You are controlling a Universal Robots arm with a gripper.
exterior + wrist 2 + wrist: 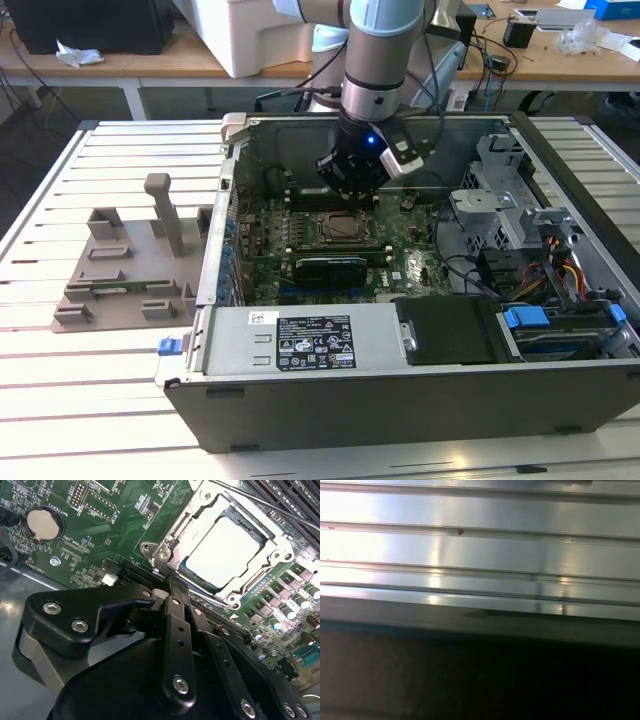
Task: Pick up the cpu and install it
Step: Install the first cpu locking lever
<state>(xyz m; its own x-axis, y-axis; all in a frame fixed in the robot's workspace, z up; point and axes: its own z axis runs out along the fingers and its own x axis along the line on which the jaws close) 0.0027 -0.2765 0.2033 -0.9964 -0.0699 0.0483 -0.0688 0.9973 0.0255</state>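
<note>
Inside open computer case [420, 400] on worktop [100, 400], cpu [226, 550] sat in motherboard socket [272, 555], apparently placed. Claw [181, 611] hung just beside socket, fingers together, empty; retention frame looked unlatched.

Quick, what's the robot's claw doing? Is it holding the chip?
Gripper: fingers pressed together, holding nothing. The cpu sits in the socket on the motherboard, just past the fingertips.
</note>
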